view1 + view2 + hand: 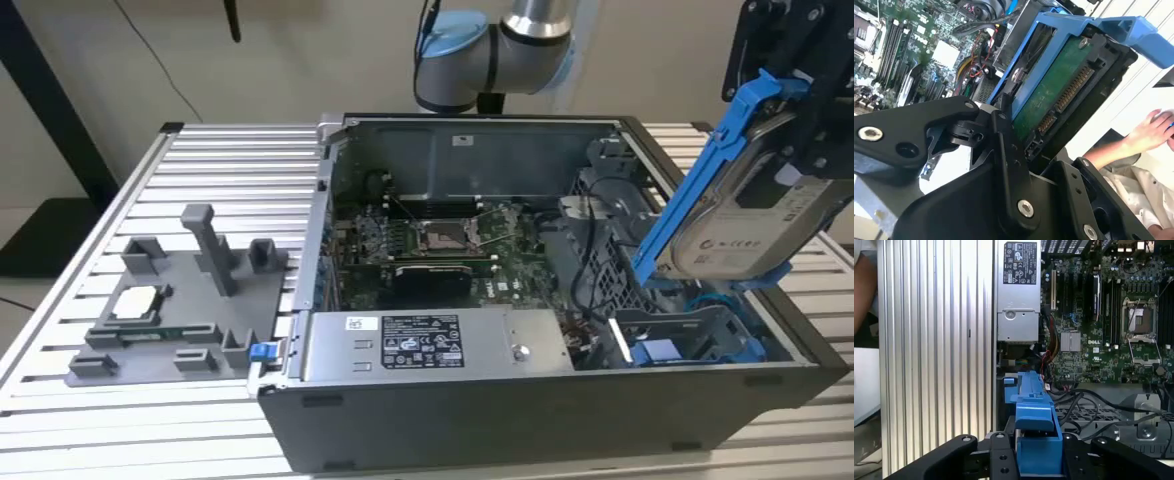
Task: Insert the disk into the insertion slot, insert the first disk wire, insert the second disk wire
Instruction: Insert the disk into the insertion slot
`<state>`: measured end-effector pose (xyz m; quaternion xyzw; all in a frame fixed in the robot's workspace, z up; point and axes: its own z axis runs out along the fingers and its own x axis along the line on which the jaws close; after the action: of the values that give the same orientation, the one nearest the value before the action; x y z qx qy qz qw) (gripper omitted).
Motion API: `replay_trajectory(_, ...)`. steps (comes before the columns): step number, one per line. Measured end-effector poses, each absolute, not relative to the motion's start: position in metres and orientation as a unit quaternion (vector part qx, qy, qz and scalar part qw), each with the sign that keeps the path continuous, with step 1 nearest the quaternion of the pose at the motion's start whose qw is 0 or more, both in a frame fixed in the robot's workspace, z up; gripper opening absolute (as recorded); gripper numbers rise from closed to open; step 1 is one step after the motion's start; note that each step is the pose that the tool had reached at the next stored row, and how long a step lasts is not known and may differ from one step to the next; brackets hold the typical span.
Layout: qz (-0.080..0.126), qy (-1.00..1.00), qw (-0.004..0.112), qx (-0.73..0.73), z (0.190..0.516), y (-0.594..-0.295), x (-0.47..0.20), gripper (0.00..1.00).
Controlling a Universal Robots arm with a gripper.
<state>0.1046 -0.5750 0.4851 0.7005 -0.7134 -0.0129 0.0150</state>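
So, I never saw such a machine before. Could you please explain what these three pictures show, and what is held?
It is one robot arm working over an open computer case on a slatted metal table. The exterior view looks from off the arm; both wrist views come from cameras riding on the arm. Its gripper is shut on the disk, a hard drive in a blue carrier, tilted above the insertion slot, not yet in. A grey fixture lies on the table beside the case.

Even, bright diffuse light. Glare whitens the table slats point(934, 340) in my first wrist view; the case interior point(447, 165) lies shaded.
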Motion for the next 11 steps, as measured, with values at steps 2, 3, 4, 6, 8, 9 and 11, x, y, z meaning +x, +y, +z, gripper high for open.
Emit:
replay_trajectory(2,-0.013,-0.713,0.015,0.701,0.4815,-0.575,0.1046,0.0)
replay_trajectory(3,-0.013,-0.713,0.015,0.701,0.4812,-0.575,0.1046,0.0)
replay_trajectory(4,-0.013,-0.713,0.015,0.701,0.4808,-0.575,0.1046,0.0)
replay_trajectory(6,-0.013,-0.713,0.015,0.701,0.48,-0.575,0.1046,0.0)
replay_trajectory(8,-0.013,-0.713,0.015,0.701,0.4793,-0.575,0.1046,0.0)
replay_trajectory(9,-0.013,-0.713,0.015,0.701,0.4789,-0.575,0.1046,0.0)
replay_trajectory(11,-0.013,-0.713,0.015,0.701,0.4781,-0.575,0.1046,0.0)
